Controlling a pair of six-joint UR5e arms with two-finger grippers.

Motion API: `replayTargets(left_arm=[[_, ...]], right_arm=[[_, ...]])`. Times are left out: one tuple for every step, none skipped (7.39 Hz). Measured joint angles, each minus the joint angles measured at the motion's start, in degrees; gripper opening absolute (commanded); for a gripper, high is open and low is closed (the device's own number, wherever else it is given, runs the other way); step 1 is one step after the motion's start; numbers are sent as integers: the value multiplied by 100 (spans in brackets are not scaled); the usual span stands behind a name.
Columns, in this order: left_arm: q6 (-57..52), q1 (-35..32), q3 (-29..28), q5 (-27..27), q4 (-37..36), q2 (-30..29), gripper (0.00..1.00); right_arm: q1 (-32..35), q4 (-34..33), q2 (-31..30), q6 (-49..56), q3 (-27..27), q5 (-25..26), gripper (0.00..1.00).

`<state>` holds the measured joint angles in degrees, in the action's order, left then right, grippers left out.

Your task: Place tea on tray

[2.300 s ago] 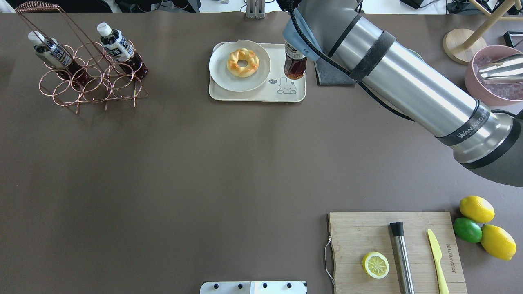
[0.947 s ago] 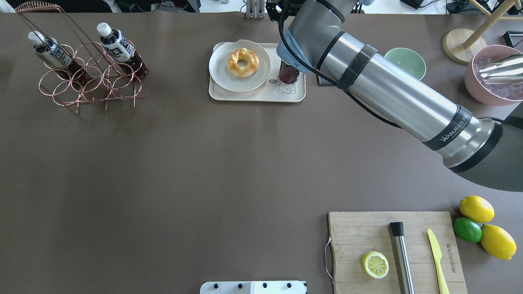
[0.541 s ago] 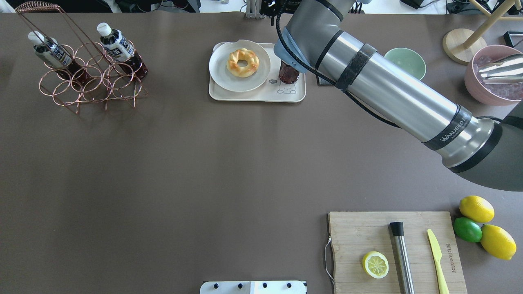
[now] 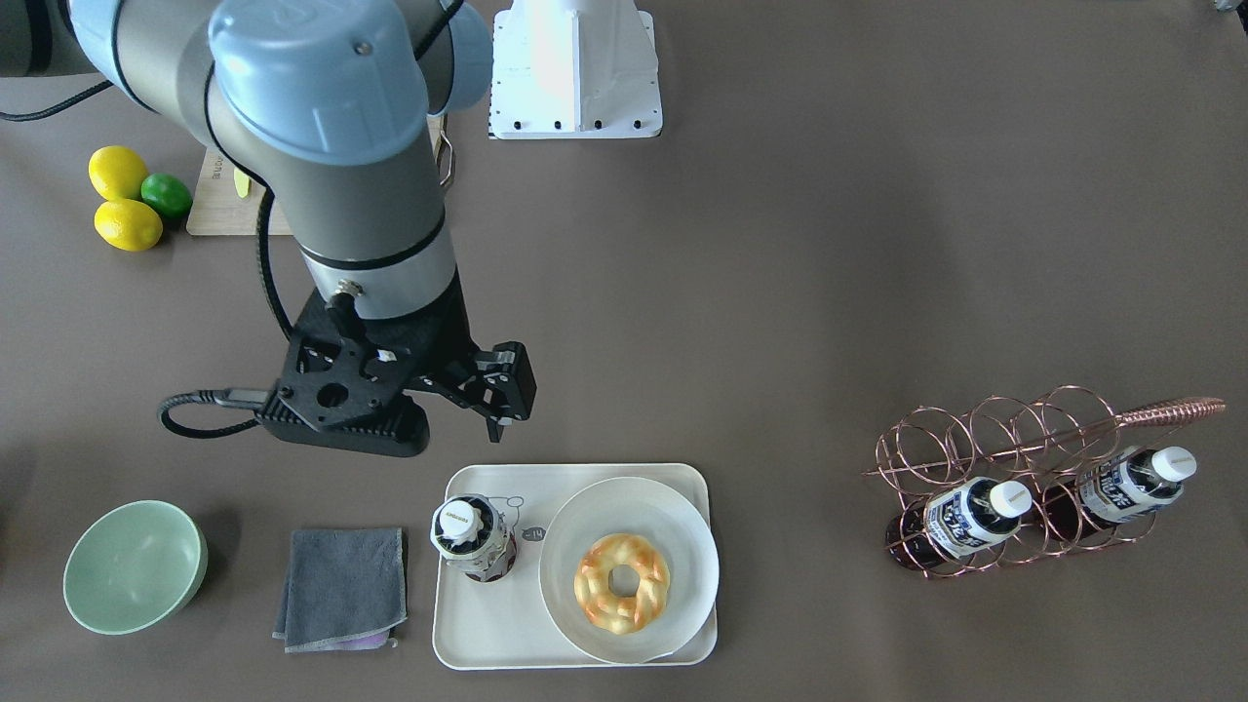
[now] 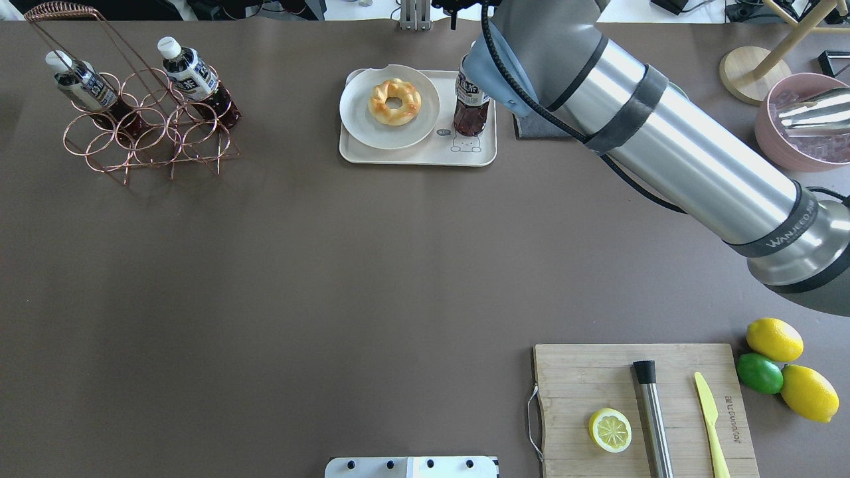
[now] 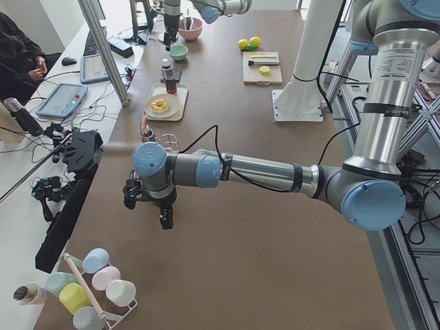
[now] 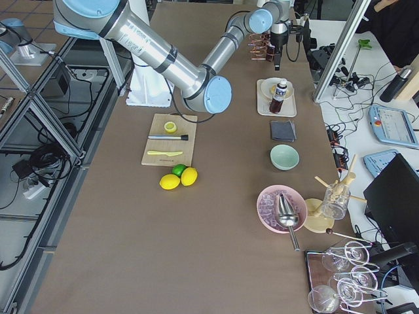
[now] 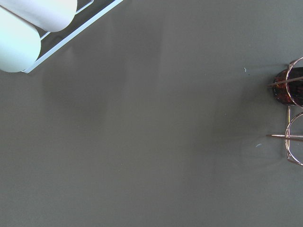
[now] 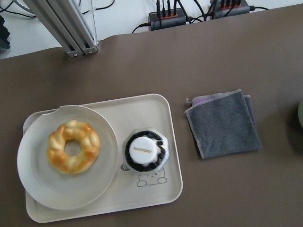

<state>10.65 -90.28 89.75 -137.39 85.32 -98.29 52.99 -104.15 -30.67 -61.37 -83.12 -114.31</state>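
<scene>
The tea point(image 4: 473, 538) was found standing upright on the tray point(image 4: 497, 624), at the tray's end nearer the robot's right, with its white cap uppermost. Its base was seen just beside the round white plate point(image 4: 682, 522), which carried a doughnut point(image 4: 621, 582) and took up the rest of the tray; whether bottle and plate touched could not be determined. The small bear drawing point(image 9: 150, 178) was noted at the bottle's foot, partly covered by it. The tray was located against the bench edge opposite the robot, about midway along it. The right gripper point(image 4: 497, 417) was observed raised above the bench on the robot's side of the tray, clear of the bottle, and nothing was seen in it; how its jaws stood, spread or pressed together, could not be told. The left gripper point(image 6: 165, 218) was seen only from the side camera, hanging over the bench toward the left end, and its state could not be told either. A folded grey cloth point(image 4: 341, 585) and a green bowl point(image 4: 135, 565) were recorded beside the tray along the same edge, toward the right end. A copper wire rack point(image 4: 1024, 439) holding two further bottles point(image 4: 970, 517) was recorded near that edge, toward the left end.
</scene>
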Motion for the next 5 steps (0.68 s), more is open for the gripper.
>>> replayTargets(left_arm=[[-2, -13, -6, 9, 29, 18, 99], [-2, -25, -17, 15, 37, 35, 99], [-5, -34, -28, 18, 42, 93, 99], [-8, -39, -31, 19, 46, 142, 99], [-9, -45, -27, 19, 54, 198, 99]], right_arm=[[61, -450, -498, 80, -833, -13, 100], [157, -822, -1097, 311, -1631, -18, 100], [242, -1101, -1631, 528, -2196, -19, 100], [297, -1256, -2117, 673, -2570, -9, 100], [334, -1310, -2629, 938, -2860, 14, 100]])
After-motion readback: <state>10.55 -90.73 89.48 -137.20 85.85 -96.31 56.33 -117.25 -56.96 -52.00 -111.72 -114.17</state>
